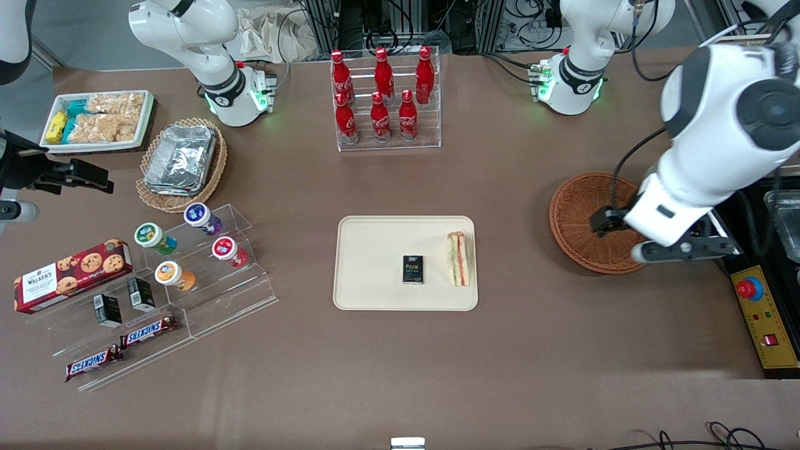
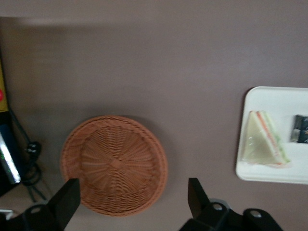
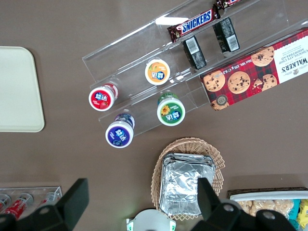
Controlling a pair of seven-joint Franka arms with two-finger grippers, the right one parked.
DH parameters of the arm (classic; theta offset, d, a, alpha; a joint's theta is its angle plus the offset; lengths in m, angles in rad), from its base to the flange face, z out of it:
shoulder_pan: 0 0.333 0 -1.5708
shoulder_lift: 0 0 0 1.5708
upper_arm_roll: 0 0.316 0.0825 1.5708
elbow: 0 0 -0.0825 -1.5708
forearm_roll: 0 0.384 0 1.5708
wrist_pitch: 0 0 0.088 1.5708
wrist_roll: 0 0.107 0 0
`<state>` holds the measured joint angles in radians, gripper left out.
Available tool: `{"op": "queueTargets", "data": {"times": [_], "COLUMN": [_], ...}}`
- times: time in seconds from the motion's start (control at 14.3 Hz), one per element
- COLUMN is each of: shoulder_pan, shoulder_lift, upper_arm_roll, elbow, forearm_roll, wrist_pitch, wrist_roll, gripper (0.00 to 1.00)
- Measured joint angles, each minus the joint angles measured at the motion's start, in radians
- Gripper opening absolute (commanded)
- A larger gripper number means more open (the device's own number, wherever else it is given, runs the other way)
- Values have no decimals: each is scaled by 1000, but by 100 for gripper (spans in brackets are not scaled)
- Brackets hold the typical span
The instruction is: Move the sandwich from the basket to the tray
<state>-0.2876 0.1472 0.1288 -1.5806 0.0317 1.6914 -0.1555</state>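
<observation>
Brown tabletop (image 1: 512, 206) carries everything. On the tray (image 1: 375, 294) the sandwich (image 1: 459, 259) lies on its side at the rim nearest the working arm, near a small black packet (image 1: 413, 269). Well apart, the basket (image 2: 114, 163) sits empty, and the gripper (image 2: 130, 202) hangs above it with fingers spread, holding nothing. Little seems left to fail; my guess is that a low sweep of the arm could nudge the basket, or clip the sandwich off that rim.
</observation>
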Motion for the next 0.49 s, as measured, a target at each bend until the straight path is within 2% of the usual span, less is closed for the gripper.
{"op": "queueTargets", "data": {"times": [0.21,0.49], "shoulder_pan": [221,268], "shoulder_lift": [-33,-35], "upper_arm_roll": [-134,-147], "elbow": [-38,-41], "forearm_roll": [-1,-1], "wrist_pitch": [-5,-7], "wrist_roll": [179,240], "gripper": [99,100]}}
